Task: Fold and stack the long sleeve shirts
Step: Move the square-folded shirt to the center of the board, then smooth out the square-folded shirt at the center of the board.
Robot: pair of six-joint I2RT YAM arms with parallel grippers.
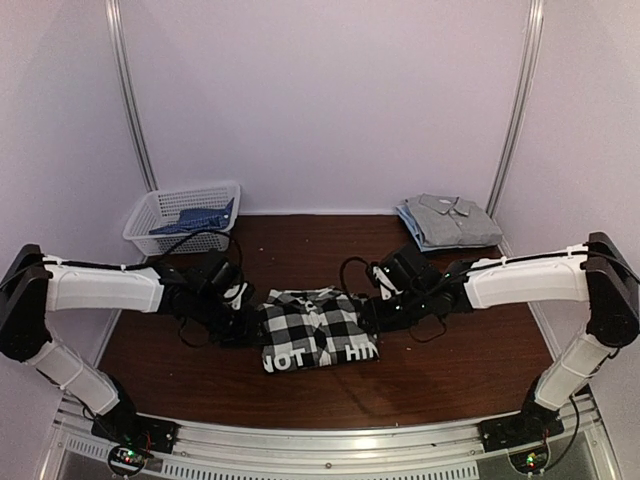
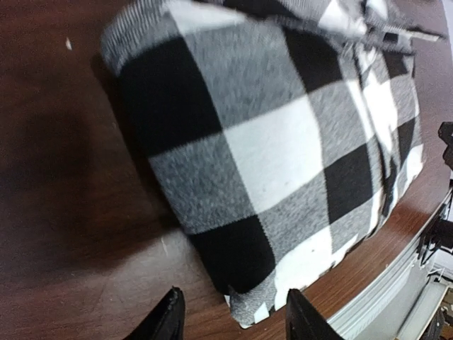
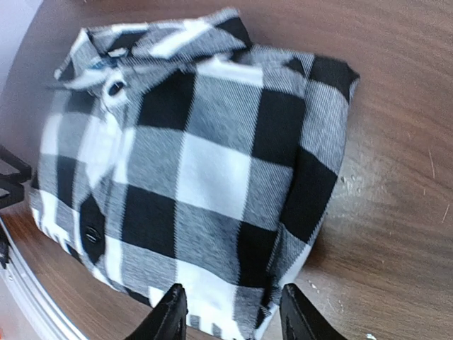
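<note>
The black-and-white checked long sleeve shirt [image 1: 318, 328] lies folded in the middle of the brown table [image 1: 450, 360], collar to the back and white lettering along its near edge. My left gripper [image 1: 243, 325] sits at its left edge. In the left wrist view the gripper [image 2: 233, 292] is open, and a corner of the shirt [image 2: 283, 156] lies between the fingertips without touching them. My right gripper [image 1: 375, 315] is at the shirt's right edge. In the right wrist view it [image 3: 233, 287] is open, its fingertips hovering over the near right corner of the shirt [image 3: 205, 177].
A folded grey shirt [image 1: 447, 218] rests on a light blue one at the back right of the table. A white basket [image 1: 160, 215] at the back left holds a blue shirt [image 1: 200, 217]. A metal rail [image 1: 330, 440] runs along the near edge.
</note>
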